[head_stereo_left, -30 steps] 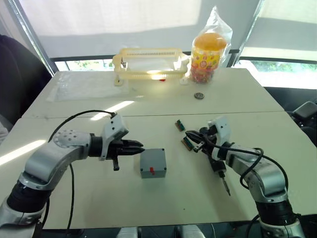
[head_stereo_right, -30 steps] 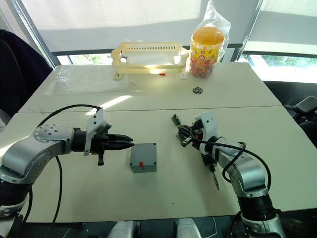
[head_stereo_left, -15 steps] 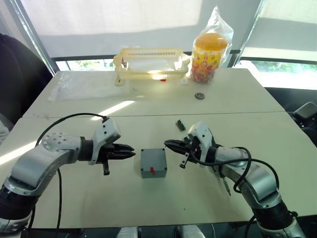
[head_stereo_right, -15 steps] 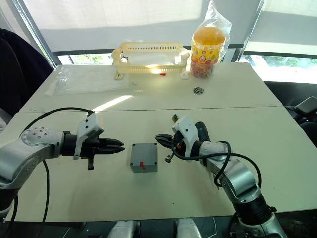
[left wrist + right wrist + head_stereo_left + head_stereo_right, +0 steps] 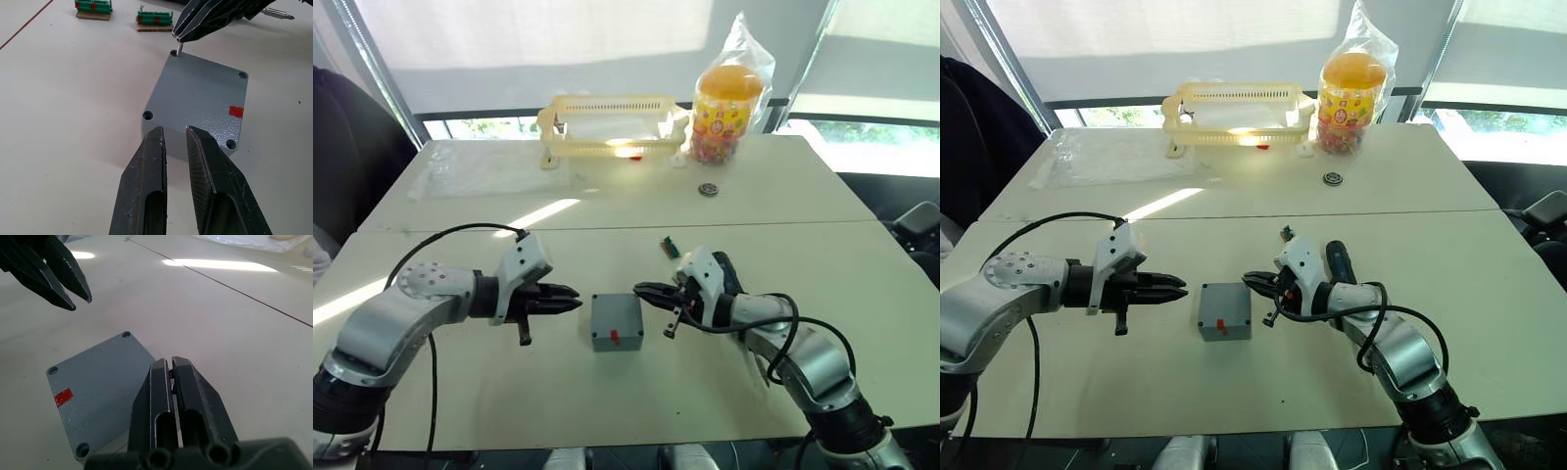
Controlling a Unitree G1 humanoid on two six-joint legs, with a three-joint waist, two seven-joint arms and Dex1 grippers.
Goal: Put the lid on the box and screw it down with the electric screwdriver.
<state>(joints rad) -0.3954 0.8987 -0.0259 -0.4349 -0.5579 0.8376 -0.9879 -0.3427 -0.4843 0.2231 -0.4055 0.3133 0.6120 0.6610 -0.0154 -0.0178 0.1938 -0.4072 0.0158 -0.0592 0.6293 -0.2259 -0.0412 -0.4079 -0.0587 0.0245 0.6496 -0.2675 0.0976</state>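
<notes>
The grey box stands mid-table with the flat lid lying on top of it. The lid has a hole at each corner and a red mark near one edge. My right gripper is shut on a small metal screw, holding it upright over the lid's corner hole on the right arm's side. My left gripper hovers level just left of the box, fingers slightly apart and holding nothing. The electric screwdriver lies on the table behind my right forearm.
Green terminal blocks lie beyond the box, near the right arm. A yellow slotted basket and a bagged candy jar stand at the far edge. In front of the jar lies a small round part.
My right gripper swung left from beside the screwdriver to the box's far corner, carrying the screw. My left gripper drew back a little from the box.
</notes>
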